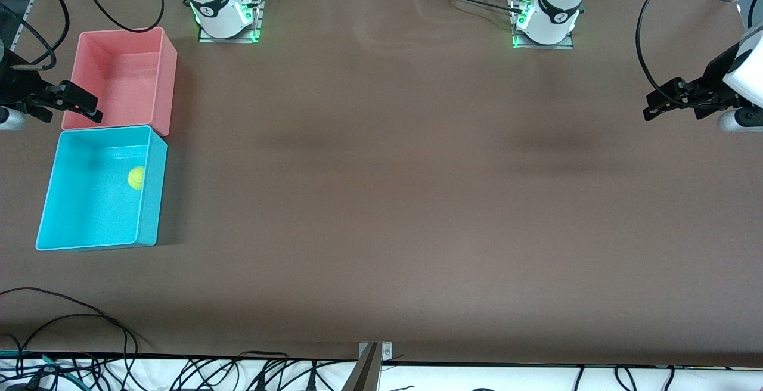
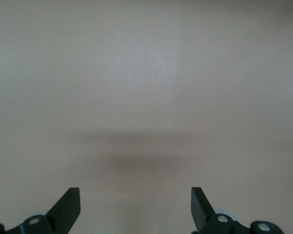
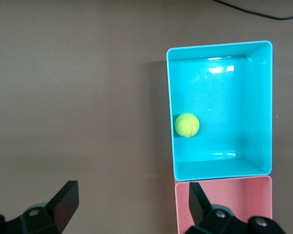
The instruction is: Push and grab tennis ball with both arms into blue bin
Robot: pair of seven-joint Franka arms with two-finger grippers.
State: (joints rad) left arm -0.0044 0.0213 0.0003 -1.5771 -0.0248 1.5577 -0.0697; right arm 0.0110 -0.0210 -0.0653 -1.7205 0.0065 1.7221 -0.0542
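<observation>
Yellow-green tennis ball [image 1: 136, 178] lies in the blue bin [image 1: 59, 200]; both arms hang raised, jaws wide open, empty.

We observed a brown table [image 1: 381, 200] under even light; black cables [image 1: 71, 319] crossed its near edge.

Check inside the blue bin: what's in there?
Only the tennis ball lies in the blue bin, against the wall toward the table's middle. The floor shows fully; nothing is covered.
</observation>
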